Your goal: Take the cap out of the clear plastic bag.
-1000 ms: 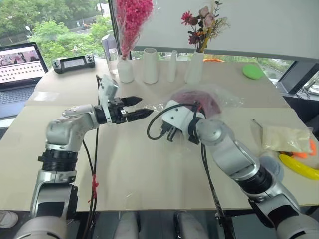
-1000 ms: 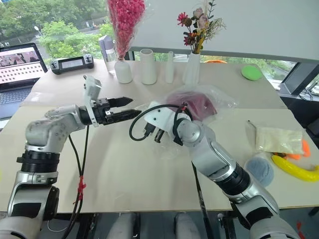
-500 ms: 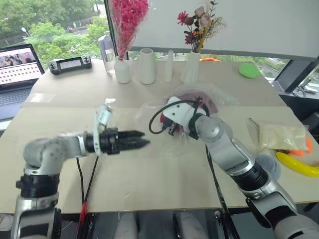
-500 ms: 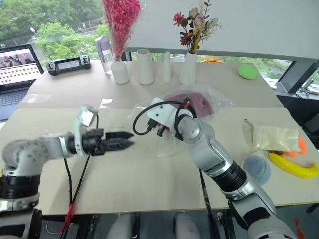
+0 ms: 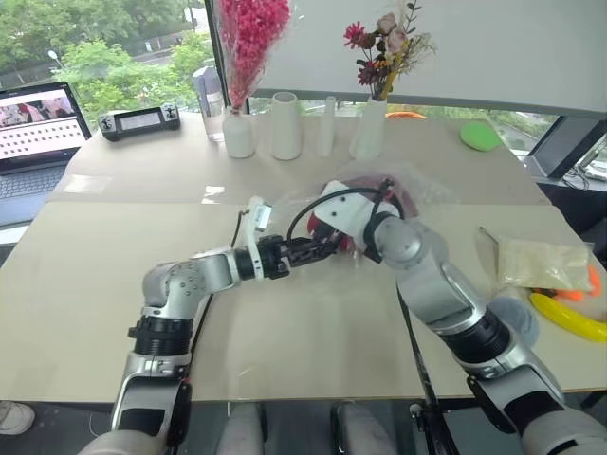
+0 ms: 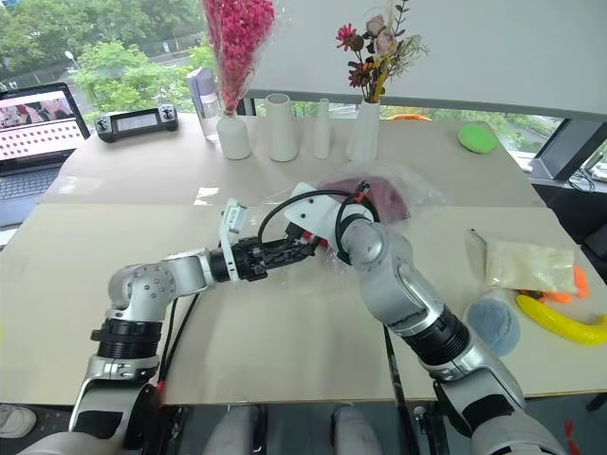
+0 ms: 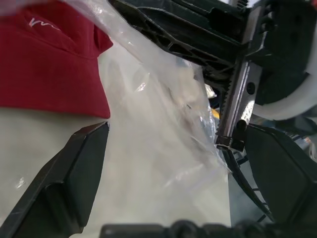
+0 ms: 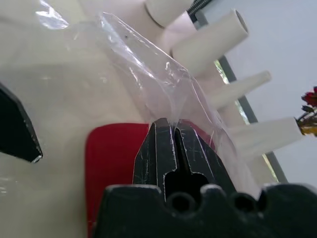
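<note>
The cap point(image 7: 49, 59) is not out yet: its dark red fabric lies inside the clear plastic bag point(image 8: 148, 69), which sits on the table point(image 5: 285, 341) just in front of the white vases point(image 5: 285, 125) that serve here as the landmark. The right gripper point(image 8: 174, 130), on the near side of those vases, has its two black fingers clenched on a fold of the bag's film, lifting the edge so that the mouth gapes toward the robot's left. The left gripper point(image 5: 308, 252), also just in front of the vases and beside the right one, points level at that mouth with its fingers spread wide and grasping nothing; the wrist view shows the cap's red cloth ahead of them, with film hanging between the open jaws. So the bag is pinned and held open, which I judge to be the preparation done. What remains is the reach into the bag, the grasp on the cap, and drawing it clear of the plastic.
</note>
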Controlling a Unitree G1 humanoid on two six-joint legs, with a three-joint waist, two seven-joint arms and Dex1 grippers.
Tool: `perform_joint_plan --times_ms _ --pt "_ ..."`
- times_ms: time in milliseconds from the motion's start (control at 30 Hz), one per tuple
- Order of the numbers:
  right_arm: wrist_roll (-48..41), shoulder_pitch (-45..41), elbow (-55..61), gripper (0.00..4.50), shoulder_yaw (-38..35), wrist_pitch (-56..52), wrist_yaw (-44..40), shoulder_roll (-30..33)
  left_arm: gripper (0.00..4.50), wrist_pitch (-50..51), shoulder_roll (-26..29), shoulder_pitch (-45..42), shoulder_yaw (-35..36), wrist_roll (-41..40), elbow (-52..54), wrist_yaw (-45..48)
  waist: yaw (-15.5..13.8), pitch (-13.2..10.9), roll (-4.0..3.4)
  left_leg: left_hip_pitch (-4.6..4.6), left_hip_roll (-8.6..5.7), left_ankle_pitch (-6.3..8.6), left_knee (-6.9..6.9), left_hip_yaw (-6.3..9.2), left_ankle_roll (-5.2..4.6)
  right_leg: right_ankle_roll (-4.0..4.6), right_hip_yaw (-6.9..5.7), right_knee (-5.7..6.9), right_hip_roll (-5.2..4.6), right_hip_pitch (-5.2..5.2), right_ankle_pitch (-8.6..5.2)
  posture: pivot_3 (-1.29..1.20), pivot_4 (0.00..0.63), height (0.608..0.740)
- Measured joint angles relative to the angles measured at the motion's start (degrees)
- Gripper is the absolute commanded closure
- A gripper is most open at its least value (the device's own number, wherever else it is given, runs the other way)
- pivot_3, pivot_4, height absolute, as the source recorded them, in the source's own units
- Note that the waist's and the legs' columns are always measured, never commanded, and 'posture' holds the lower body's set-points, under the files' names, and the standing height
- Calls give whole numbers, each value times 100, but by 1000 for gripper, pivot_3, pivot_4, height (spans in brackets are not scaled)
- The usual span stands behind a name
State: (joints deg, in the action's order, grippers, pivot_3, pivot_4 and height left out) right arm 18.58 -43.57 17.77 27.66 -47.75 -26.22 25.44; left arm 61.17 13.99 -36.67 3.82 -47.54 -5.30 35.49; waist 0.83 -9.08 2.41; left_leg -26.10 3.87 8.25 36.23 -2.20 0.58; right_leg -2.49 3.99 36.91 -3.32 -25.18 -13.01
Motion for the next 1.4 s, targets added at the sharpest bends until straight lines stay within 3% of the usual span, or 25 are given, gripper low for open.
perform_joint_plan --times_ms 267,400,633,900,1000,1100,1267,1400 --pt "168 2 -104 4436 -127 -229 -8 -8 0 130 -345 -300 60 21 -553 -225 20 0 0 0 -1 0 -3 1 0 0 0 -1 0 -1 0 0 150 740" --pt "118 98 26 4436 41 -251 -157 -164 0 357 297 15 -134 -9 31 85 97 0 0 6 0 -1 -14 3 1 2 2 3 1 -2 0 0 150 740" --pt "77 125 378 4436 132 -250 -237 -329 0 391 917 201 -189 -204 504 547 86 0 0 6 -1 -1 -10 4 3 1 -1 0 -1 1 -1 0 150 740" --pt "32 73 367 4436 127 -252 -302 -343 0 -306 1657 493 -564 -128 829 1032 113 0 -1 6 1 -1 -19 2 3 7 0 0 0 -7 -2 0 150 740" --pt "35 -145 550 4436 -410 -265 -331 -199 0 -570 2408 1020 -580 697 218 983 180 1 -3 27 4 -1 -32 -5 3 14 1 2 0 -4 -5 0 150 740" --pt "34 -269 537 4436 -618 -289 -327 -232 0 -756 2383 1040 -581 854 229 1128 114 1 -2 29 5 -1 -31 -4 5 38 -4 3 -4 3 -22 0 150 740" --pt "10 -263 539 4436 -568 -289 -361 -364 0 -741 1805 961 -532 911 231 952 76 1 -2 21 3 -1 -28 -5 4 18 -3 3 -4 1 -11 0 150 740" --pt "11 -262 546 4436 -573 -292 -364 -367 0 -410 1544 946 -320 569 509 865 84 1 -2 21 5 -1 -29 -4 4 20 -3 10 -1 -6 -12 0 150 740"
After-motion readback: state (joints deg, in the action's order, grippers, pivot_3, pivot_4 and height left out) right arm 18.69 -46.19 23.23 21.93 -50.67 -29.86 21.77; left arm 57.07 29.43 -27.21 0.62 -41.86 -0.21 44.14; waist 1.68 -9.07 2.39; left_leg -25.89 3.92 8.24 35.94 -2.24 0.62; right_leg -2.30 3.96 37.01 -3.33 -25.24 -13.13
